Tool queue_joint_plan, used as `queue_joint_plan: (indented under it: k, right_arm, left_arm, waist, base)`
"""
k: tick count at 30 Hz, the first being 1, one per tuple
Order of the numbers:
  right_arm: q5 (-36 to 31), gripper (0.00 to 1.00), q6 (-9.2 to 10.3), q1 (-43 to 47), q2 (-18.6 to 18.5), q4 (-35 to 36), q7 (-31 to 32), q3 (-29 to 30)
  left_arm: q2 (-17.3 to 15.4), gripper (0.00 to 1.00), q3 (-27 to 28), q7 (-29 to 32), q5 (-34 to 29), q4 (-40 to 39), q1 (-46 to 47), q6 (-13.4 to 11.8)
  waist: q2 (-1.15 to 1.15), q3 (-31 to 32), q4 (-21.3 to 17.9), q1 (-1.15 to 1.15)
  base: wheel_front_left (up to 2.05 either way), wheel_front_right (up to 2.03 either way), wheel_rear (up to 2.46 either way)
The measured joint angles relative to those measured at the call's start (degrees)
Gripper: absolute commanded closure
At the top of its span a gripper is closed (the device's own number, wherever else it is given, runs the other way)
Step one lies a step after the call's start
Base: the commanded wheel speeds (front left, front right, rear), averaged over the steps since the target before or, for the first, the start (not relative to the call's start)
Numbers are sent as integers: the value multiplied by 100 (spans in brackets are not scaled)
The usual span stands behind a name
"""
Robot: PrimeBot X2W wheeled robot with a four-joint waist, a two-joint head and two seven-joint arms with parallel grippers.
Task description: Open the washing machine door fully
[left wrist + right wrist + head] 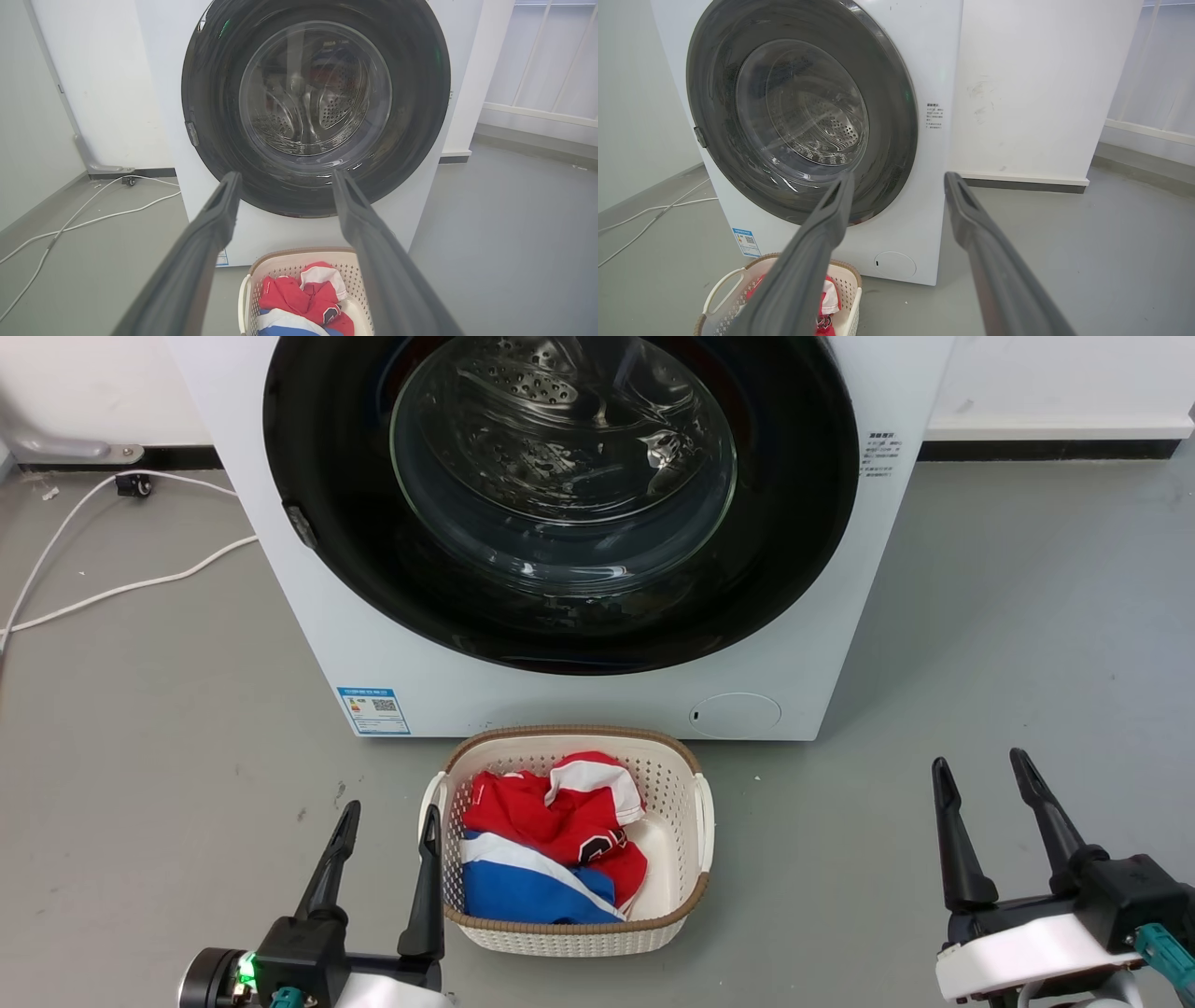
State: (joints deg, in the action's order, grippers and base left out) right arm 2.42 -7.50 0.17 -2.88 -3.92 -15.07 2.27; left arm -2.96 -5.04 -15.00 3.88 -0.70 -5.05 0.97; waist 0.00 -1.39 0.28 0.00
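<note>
The white washing machine (803, 653) (159, 70) (938, 56) stands straight ahead. Its round glossy black washing machine door (355, 551) (215, 116) (896, 107) lies flat against the front, with the steel drum showing through its glass bowl. A small latch tab (301, 525) (192, 134) (699, 137) sits on the door's left rim. My left gripper (388, 821) (283, 179) is open and empty, low on the left and well short of the machine. Open and empty too, my right gripper (980, 771) (899, 182) hangs low on the right.
A cream laundry basket (686, 784) (280, 266) (847, 284) holding red, white and blue clothes sits on the grey floor just before the machine, between my grippers. White cables (121, 588) (79, 224) trail over the floor at the left. Walls stand close behind.
</note>
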Motion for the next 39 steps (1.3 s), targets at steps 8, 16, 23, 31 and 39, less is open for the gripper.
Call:
queue_joint_plan:
  k: [8,16,23,31,39]
  right_arm:
    - [13,0,-1,1,0,-1,0,-29]
    - [180,0,0,7,0,-36,0,-29]
    - [634,100,0,-69,1,-267,0,286]
    - [1470,100,0,-1055,-49,-825,53,664]
    - [2897,100,0,-2839,-906,-1266,1638,1088]
  left_arm:
    - [1,0,-8,-7,26,4,-9,-2]
    - [1,0,-16,-7,33,5,-31,-4]
    - [2,0,-70,-7,-16,-7,-15,27]
    - [3,0,-107,-7,-49,-77,284,97]
    - [3,0,-65,-7,-76,-233,622,181]
  waist:
    - [0,16,3,0]
    - [0,8,8,0]
    - [0,-134,17,0]
    - [0,-565,65,0]
    - [0,-1095,195,0]
  base:
    - [0,0,0]
    - [0,0,0]
    - [0,0,0]
    - [0,0,0]
    - [0,0,0]
